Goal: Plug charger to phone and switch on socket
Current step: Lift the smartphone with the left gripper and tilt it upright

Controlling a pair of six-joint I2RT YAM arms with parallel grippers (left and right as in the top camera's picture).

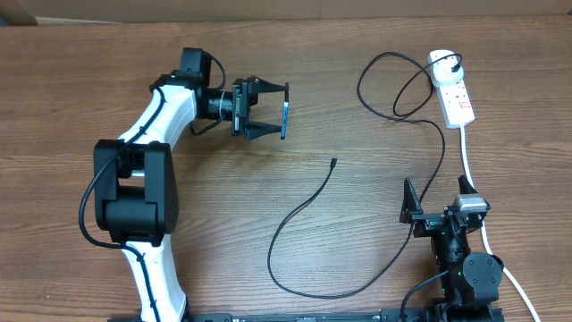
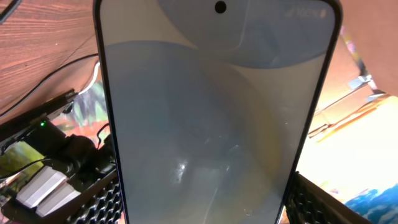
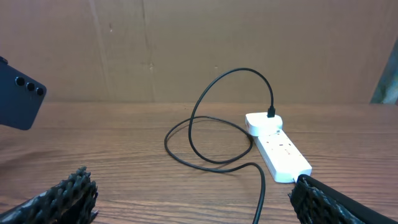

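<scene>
My left gripper [image 1: 279,111] is part open around the phone [image 1: 284,119] and holds it on edge above the table at the back left. In the left wrist view the phone's light blue-teal screen [image 2: 217,118] fills the frame between the fingers [image 2: 208,214]. The right wrist view shows the phone's dark back [image 3: 18,96]. The charger cable [image 1: 299,210] lies loose, with its connector tip [image 1: 333,162] at mid-table. Its plug [image 1: 457,64] sits in the white socket strip [image 1: 454,94], which also shows in the right wrist view [image 3: 278,147]. My right gripper [image 1: 438,204] is open and empty at the front right, its fingers [image 3: 193,199] wide apart.
The strip's thick white cord [image 1: 474,174] runs down the right side past my right arm. The black cable [image 3: 217,118] loops widely near the strip and curves along the front of the table [image 1: 340,293]. A cardboard wall [image 3: 186,43] stands behind the table.
</scene>
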